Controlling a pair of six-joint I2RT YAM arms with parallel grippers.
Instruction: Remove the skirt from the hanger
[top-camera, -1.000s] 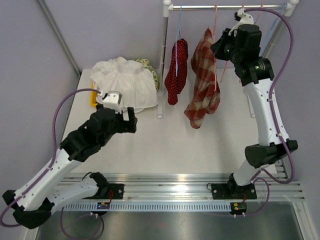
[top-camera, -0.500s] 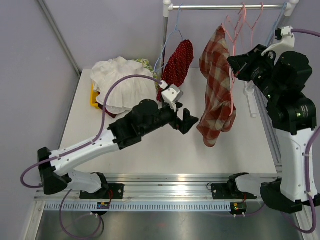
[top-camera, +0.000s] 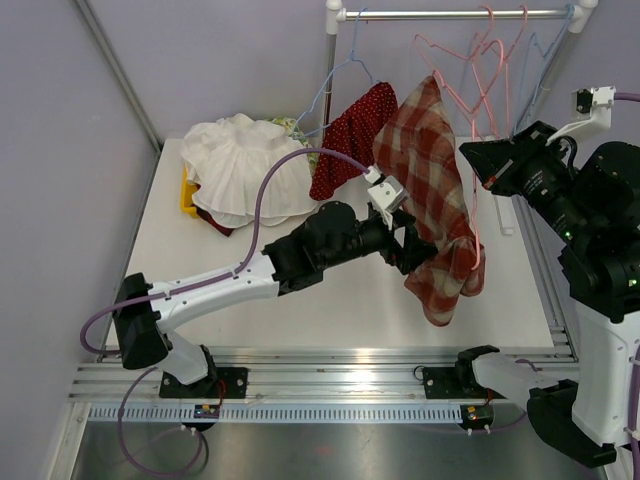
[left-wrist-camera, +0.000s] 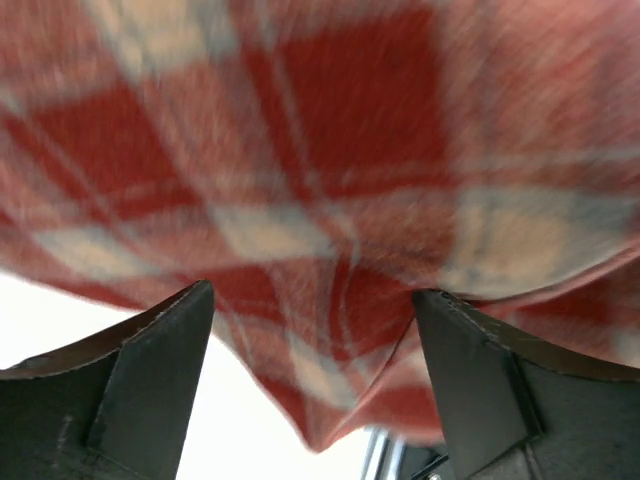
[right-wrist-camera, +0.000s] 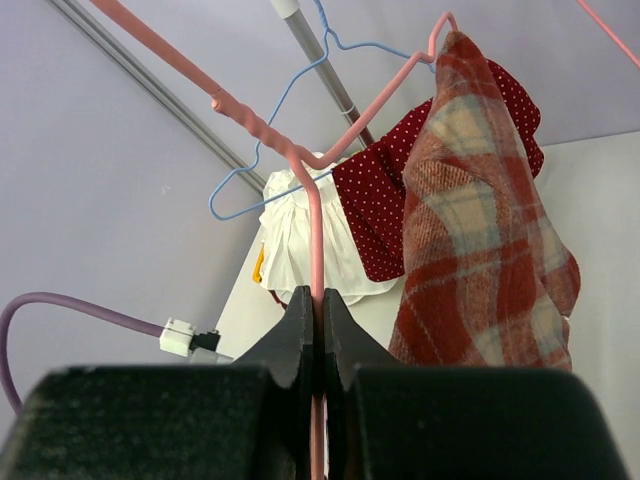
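Skirt (top-camera: 432, 175): red/cream plaid. Hanger (right-wrist-camera: 316, 235): pink. 2nd garment (top-camera: 352, 135): dark red w/ prob. white dots.

White table (top-camera: 340, 320), pile of white garments (top-camera: 245, 165) lying on it at about 10 o'clock. A yellow object (top-camera: 186, 195) touches the pile's 9 o'clock edge, a dark red bit (top-camera: 216, 222) shows under its 6 o'clock edge, and a green patterned cloth (top-camera: 296, 130) sits at its 1 o'clock edge. White rack post (top-camera: 329, 80) rises at the table's 12 o'clock; its foot is hidden.
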